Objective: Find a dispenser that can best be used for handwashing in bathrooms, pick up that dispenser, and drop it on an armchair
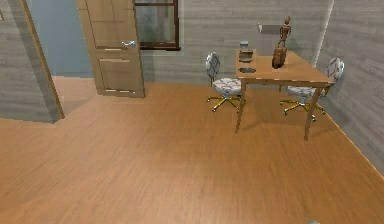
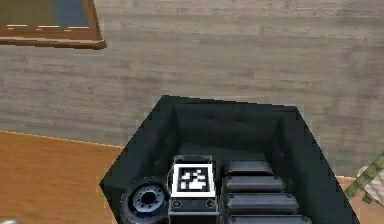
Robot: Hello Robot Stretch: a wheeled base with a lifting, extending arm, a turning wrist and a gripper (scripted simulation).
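Note:
In the arm side view a black armchair (image 2: 235, 125) stands against the grey wall, and its seat and arms lie under the arm's end. The dark arm bar (image 2: 255, 195) rises from the bottom edge and carries a white marked square (image 2: 195, 180). Left of the square sits the gripper's (image 2: 147, 200) round dark body, over the armchair's left arm. Its far end is lost against the black upholstery, so I cannot tell whether it holds anything. In the forward view a wooden table (image 1: 290, 78) bears a small grey cylinder-shaped thing (image 1: 245, 50) and a tall brown figure (image 1: 281, 45).
Two wheeled chairs (image 1: 224, 84) (image 1: 310, 92) flank the table at the forward view's right. A wooden door (image 1: 112, 45) and a dark-framed window (image 1: 157, 25) stand at the back wall. Wide wooden floor (image 1: 150, 150) lies ahead. A framed picture (image 2: 50, 22) hangs at the top left.

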